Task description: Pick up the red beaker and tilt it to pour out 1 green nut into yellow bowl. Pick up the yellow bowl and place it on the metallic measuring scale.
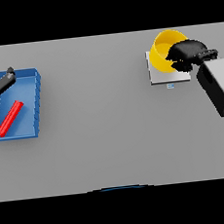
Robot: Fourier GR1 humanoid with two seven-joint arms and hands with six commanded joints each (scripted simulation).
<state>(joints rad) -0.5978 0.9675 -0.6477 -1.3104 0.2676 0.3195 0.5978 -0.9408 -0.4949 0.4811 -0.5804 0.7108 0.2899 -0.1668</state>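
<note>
The yellow bowl (163, 49) is at the far right, over the metallic scale (165, 77); whether it rests on the plate or hangs just above it I cannot tell. My right hand (188, 53) covers the bowl's right side, with its fingers curled over the rim. The red beaker (9, 119) lies on its side inside a blue tray (34, 100) at the far left. My left hand (1, 84) hovers over the tray's far left corner, its fingers straight and holding nothing, apart from the beaker. No green nut shows.
The scale has a small display (170, 85) on its near edge. My right forearm (219, 90) slants in from the right edge. Bare grey table (99, 115) lies between the tray and the scale.
</note>
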